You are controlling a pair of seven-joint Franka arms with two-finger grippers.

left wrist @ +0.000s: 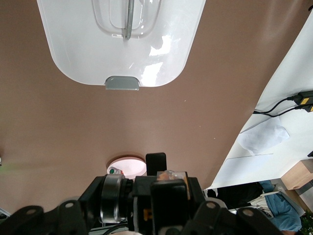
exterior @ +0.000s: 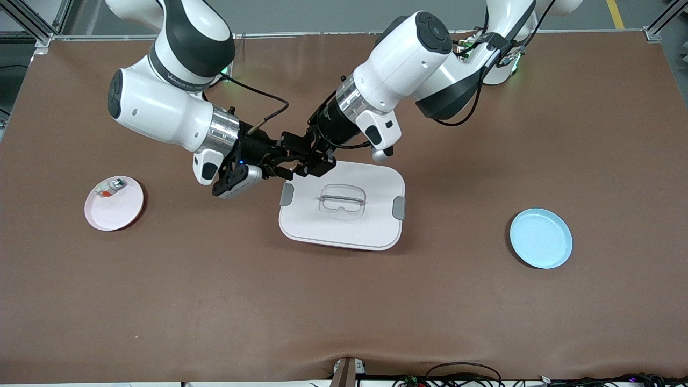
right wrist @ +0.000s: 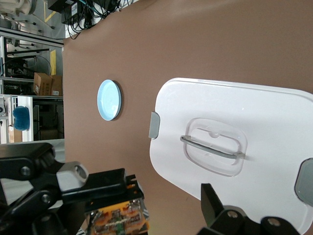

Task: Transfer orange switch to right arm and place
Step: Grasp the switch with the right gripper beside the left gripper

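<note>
Tiny, rigid and light, the orange switch (right wrist: 117,219) sits pinched in the closed left claw (exterior: 301,161) above the white lid's (exterior: 376,226) corner, leaving only its exposed sides for the open right claw (exterior: 279,160).

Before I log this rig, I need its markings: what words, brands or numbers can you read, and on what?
Dark lettering on the right arm's black joint band: too blurred to read.
White lidded container, pink plate, blue plate: no text visible.
Nothing else is readable.
</note>
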